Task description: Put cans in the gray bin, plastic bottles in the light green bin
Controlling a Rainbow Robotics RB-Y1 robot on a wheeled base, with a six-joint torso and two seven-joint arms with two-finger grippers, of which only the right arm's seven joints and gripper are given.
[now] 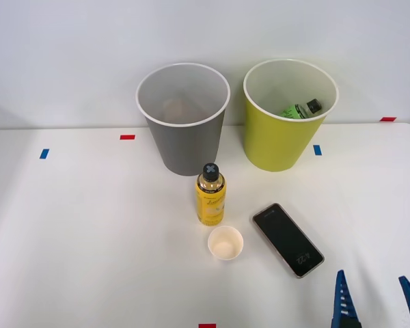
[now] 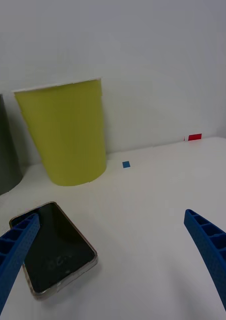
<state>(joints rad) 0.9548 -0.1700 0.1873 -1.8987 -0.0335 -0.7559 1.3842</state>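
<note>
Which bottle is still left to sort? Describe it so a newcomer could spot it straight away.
Start at the gray bin, the left of the two tall bins at the back of the white table. Just in front of it stands the yellow-labelled bottle, upright, with a dark cap marked by a gray cross. Beside it, the cream paper cup is short and open, and the phone lies flat and black.

The right gripper (image 1: 376, 301) is hovering above the table at the near right of the scene. Its two blue ribbed fingers (image 2: 212, 250) are standing wide apart, gripping nothing.
</note>
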